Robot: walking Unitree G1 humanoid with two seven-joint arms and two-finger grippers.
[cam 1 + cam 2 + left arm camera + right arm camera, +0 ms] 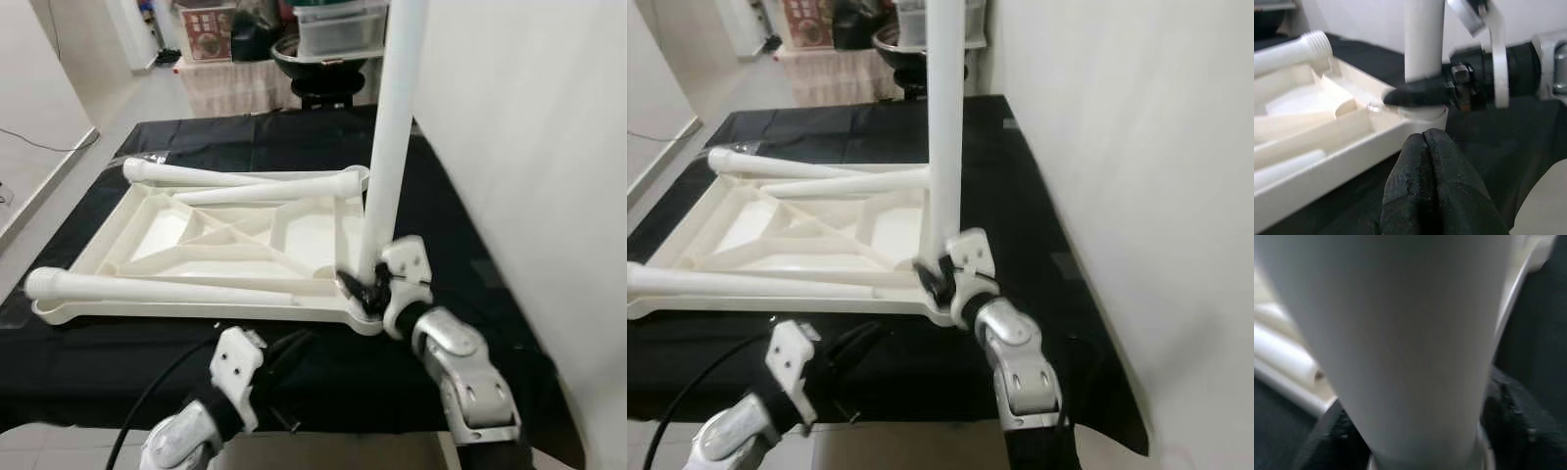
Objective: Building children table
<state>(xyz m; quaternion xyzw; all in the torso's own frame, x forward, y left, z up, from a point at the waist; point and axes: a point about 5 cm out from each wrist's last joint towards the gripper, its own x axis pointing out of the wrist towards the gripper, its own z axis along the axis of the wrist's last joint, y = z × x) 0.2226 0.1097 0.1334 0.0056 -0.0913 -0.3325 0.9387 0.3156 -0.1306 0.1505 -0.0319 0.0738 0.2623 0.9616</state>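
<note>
White moulded plastic makes up every part of the work: an upturned white plastic tabletop (245, 245) with ribbed underside lies flat on the black cloth-covered bench (88, 352), across the centre of the left eye view.

At the left edge of that frame, a loose white plastic leg with threaded end (147, 287) lies along the near rim of the tabletop, its long axis running left to right. Two more loose white legs (235, 180) lie across the far rim, toward the upper centre.

At the lower left centre, the left gripper (294, 345) hangs low at the near edge of the bench, apart from the tabletop. In the left wrist view its black fingers (1422, 196) are pressed together on nothing.

Right of centre, the upright white plastic leg (392, 127) stands vertical in the near right corner socket of the tabletop, its long axis rising out of the top of the frame. The right gripper (367, 287) is closed around the base of this leg, just above the socket, one finger on each side.

The coming move turns on this relation: the leg's axis is vertical and the right wrist approaches it from the lower right, roughly square to it. Seating the thread, by judgement, calls for rotation about that vertical axis. The right arm is the nearer; the left is free to steady the tabletop.
</note>
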